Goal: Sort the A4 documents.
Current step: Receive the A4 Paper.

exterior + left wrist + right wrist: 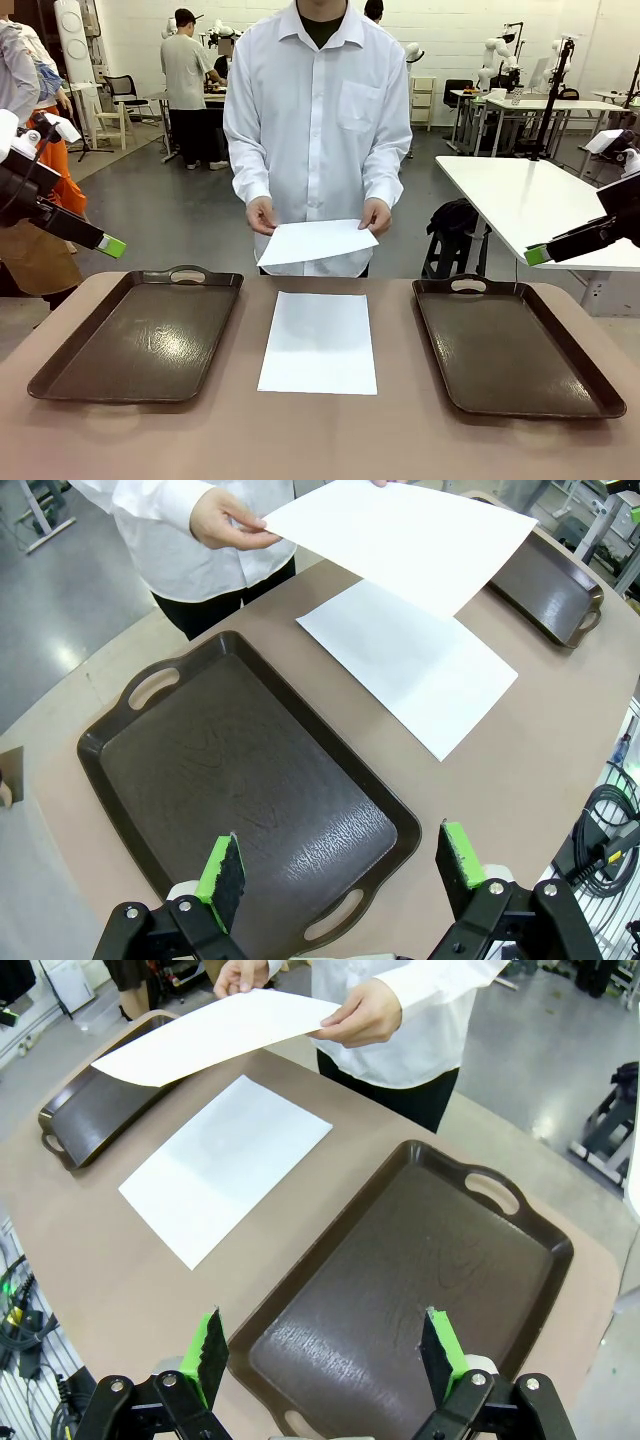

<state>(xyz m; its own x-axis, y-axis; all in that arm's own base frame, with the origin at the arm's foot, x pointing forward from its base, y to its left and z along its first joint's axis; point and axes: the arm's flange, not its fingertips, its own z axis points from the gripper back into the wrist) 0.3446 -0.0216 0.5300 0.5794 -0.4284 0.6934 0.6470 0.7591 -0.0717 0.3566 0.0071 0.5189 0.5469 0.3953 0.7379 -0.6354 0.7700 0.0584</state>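
Two open grippers over their trays, A4 sheets beyond.
The left gripper (340, 858), fingers spread apart, has the left brown tray (100, 752) below and ahead of it. The right gripper (322, 1345), likewise spread, has the right brown tray (560, 1252). Farther out, between them, one A4 sheet (320, 342) lies flat on the table (320, 440). Beyond it a person (318, 110) holds a second A4 sheet (315, 242) in both hands.

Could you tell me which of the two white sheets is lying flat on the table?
The sheet between the two trays, flat on the table. The other sheet is held up in the person's hands.
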